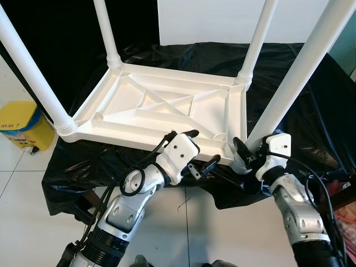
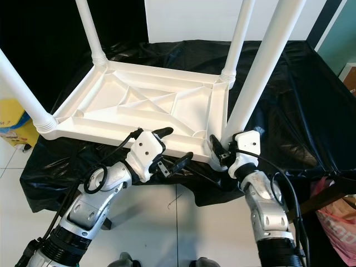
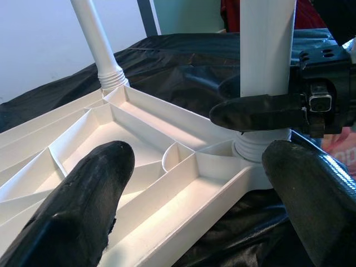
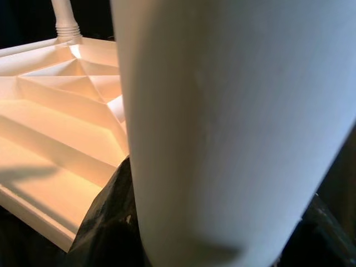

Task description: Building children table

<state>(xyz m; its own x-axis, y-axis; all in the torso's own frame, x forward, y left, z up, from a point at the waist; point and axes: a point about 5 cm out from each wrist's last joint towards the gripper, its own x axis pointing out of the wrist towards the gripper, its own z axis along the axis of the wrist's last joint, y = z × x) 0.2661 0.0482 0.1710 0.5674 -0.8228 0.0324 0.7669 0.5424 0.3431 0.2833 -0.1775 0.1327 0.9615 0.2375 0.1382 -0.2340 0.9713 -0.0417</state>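
White ribbed plastic tabletop (image 1: pixel 161 111) lies upside down on black sheeting (image 1: pixel 311 111), four smooth round legs (image 1: pixel 295 83) standing up, right tool (image 1: pixel 245 153) clamped round the near-right leg, left tool (image 1: pixel 197 151) spread wide at the near rim.

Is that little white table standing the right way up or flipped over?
Flipped over: the table top lies ribbed underside up on the black sheet, legs pointing upward.
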